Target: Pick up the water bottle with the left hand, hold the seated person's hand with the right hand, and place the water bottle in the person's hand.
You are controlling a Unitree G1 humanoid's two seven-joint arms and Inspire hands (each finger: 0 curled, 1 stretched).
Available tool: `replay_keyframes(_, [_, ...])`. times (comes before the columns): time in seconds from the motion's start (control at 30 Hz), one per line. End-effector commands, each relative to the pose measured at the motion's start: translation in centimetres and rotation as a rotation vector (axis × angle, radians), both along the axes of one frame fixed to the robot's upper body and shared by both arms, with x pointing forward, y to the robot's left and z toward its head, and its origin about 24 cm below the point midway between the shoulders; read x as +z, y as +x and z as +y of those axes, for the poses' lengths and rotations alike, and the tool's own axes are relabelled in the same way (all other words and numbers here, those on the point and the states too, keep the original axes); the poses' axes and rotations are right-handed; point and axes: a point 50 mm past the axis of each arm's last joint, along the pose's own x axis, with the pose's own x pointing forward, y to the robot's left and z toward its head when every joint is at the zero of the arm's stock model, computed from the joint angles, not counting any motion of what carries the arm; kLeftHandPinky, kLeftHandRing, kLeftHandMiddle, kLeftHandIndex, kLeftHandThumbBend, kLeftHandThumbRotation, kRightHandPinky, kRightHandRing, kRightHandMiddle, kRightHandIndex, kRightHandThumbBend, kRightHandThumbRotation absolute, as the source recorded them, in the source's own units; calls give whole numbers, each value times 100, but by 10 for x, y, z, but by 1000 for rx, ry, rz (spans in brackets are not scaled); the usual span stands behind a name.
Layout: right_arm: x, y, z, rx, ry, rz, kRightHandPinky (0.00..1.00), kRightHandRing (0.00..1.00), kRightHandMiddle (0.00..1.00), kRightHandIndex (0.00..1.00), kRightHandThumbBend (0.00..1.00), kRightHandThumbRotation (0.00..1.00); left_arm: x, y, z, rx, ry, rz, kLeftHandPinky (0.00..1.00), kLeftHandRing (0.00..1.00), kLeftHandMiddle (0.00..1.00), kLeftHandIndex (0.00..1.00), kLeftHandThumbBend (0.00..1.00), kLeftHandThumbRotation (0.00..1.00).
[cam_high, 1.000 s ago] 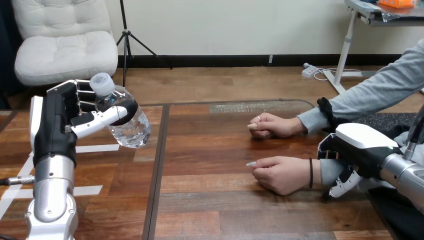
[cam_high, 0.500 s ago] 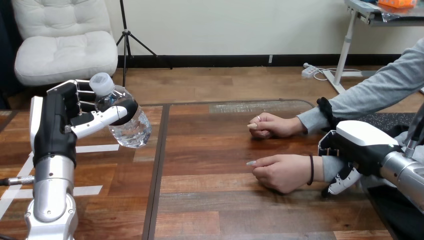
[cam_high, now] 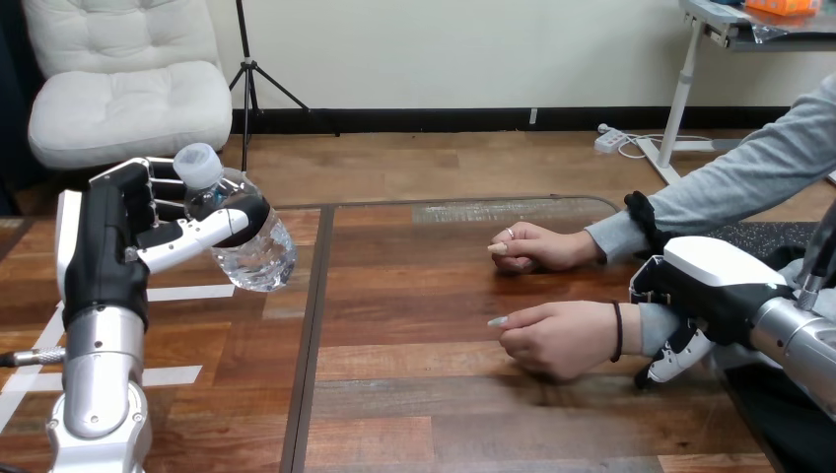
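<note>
Right hand [cam_high: 715,291]: at the counter's right edge; I see its fingers over and thumb under the person's wrist [cam_high: 636,330], clamped on it.
Person's nearer hand [cam_high: 557,340]: loosely curled, resting on the counter [cam_high: 414,394].
Left hand [cam_high: 113,246]: raised at left, fingers and thumb wrapped round the water bottle [cam_high: 251,251].
Water bottle: clear, capped, tilted, above the counter, well apart from the person.
Person's farther hand [cam_high: 537,246]: resting on the counter.

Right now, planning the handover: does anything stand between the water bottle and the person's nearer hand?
Nothing visible does: only table lies between the water bottle, raised in the left hand, and the person's nearer hand.
</note>
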Motion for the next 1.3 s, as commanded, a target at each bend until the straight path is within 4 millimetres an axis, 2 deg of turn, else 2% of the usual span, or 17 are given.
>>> replay_keyframes(0.0, [19, 16, 10, 15, 11, -74, 19, 24, 31, 32, 86, 0, 32, 5, -5, -25, 20, -142, 36, 42, 45, 43, 78, 0])
replay_keyframes(0.3, [20, 16, 10, 18, 18, -79, 18, 23, 30, 31, 83, 0, 33, 5, -6, -26, 28, -144, 36, 42, 45, 43, 77, 0])
replay_keyframes(1.27, [22, 15, 8, 10, 66, -80, 21, 26, 32, 34, 76, 0, 32, 5, -5, -32, 25, -146, 36, 42, 46, 43, 77, 0])
